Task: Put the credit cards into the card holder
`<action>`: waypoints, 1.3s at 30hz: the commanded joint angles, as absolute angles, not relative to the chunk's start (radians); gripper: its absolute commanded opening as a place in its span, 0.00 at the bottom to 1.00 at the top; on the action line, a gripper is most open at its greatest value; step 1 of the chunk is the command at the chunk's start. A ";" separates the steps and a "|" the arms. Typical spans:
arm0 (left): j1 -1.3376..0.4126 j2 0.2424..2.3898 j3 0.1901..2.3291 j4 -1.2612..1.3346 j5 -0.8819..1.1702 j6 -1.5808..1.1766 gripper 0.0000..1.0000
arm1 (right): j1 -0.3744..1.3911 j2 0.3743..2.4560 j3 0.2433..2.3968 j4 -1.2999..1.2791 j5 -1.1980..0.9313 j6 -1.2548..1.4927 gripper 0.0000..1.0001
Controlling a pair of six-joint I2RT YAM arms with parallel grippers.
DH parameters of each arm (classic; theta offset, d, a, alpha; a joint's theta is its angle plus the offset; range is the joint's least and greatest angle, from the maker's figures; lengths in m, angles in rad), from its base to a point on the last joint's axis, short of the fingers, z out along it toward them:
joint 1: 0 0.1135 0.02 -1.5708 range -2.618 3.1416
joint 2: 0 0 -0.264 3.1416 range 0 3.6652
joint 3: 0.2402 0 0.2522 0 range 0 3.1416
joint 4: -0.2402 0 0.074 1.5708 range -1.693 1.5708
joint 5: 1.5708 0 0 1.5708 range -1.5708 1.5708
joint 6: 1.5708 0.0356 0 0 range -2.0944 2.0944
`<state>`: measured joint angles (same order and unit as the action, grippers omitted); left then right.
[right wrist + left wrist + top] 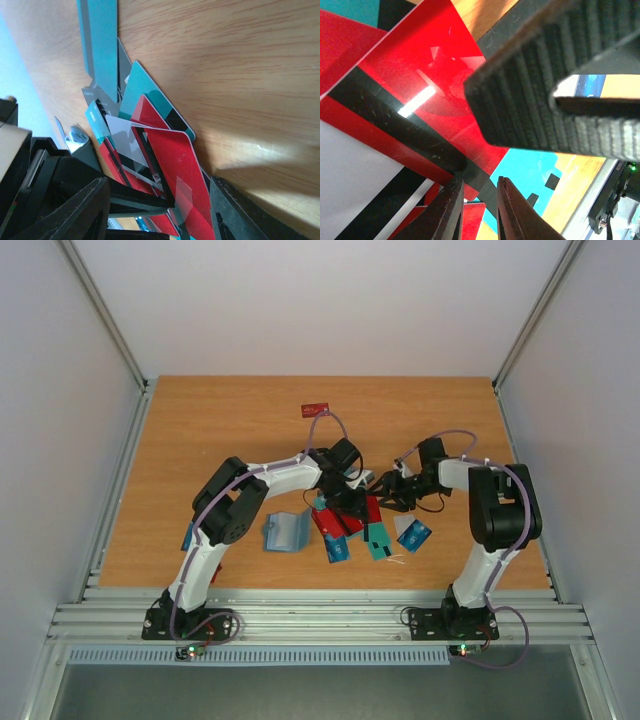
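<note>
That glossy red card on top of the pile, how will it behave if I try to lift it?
The red card looks thin and stiff, lying flat on other cards, so it probably offers little edge to grab. Its glare suggests a slick face, likely to slide when pushed. Overlapping neighbours may shift with it.

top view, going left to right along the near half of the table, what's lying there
blue card → card holder → pile of red and blue cards → teal card → white and blue card
</note>
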<state>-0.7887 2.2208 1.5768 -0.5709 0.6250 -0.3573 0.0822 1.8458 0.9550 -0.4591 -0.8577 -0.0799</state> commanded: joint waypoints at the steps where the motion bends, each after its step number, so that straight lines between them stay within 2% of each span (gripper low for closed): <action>1: -0.795 2.313 1.516 -0.599 0.532 -0.331 0.22 | 0.096 1.849 0.866 -0.424 -0.876 -0.121 0.55; 17: -0.785 2.323 1.512 -0.567 0.546 -0.309 0.22 | 0.097 1.743 0.814 -0.394 -0.968 -0.085 0.41; 23: -0.780 2.321 1.505 -0.558 0.555 -0.302 0.22 | 0.113 1.703 0.790 -0.373 -0.990 -0.060 0.39; 28: -0.778 2.314 1.499 -0.547 0.564 -0.299 0.22 | 0.136 1.701 0.786 -0.383 -0.990 -0.057 0.38; 39: -0.769 2.285 1.453 -0.489 0.598 -0.299 0.22 | 0.152 1.710 0.767 -0.376 -0.991 -0.045 0.27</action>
